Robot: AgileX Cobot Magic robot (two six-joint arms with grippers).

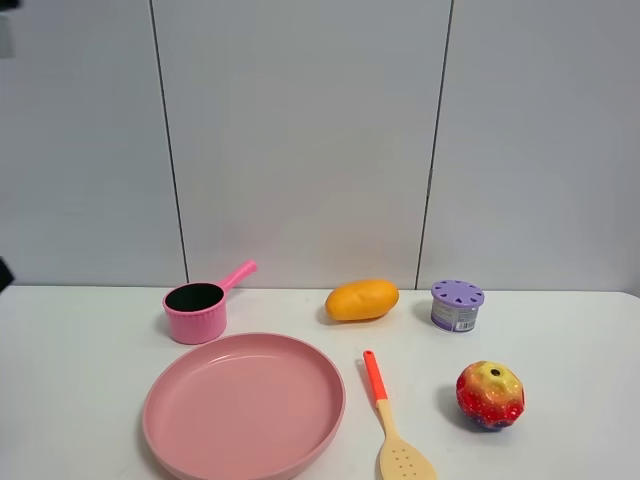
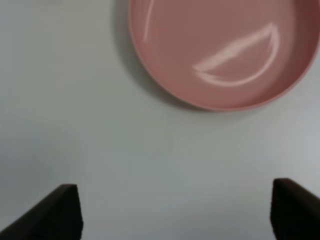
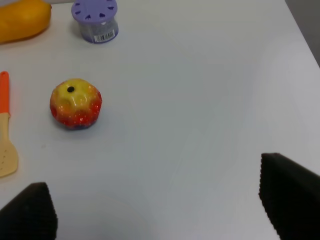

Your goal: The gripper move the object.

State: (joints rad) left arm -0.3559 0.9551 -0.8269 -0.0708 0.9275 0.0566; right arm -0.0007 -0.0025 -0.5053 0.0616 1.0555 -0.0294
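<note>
The object is a small bumpy toy fruit (image 1: 490, 396), red with a yellow top and purplish base, standing on the white table at the front right. It also shows in the right wrist view (image 3: 76, 104). My right gripper (image 3: 157, 205) is open and empty above bare table, well apart from the fruit. My left gripper (image 2: 175, 215) is open and empty above bare table, beside the pink plate (image 2: 220, 50). Only a bit of my left arm shows, at the left edge of the exterior high view.
The pink plate (image 1: 243, 405) lies front centre-left, with a small pink pot (image 1: 196, 310) behind it. An orange mango (image 1: 362, 299) and a purple-lidded can (image 1: 457, 305) stand at the back. An orange-handled spatula (image 1: 392, 425) lies between plate and fruit.
</note>
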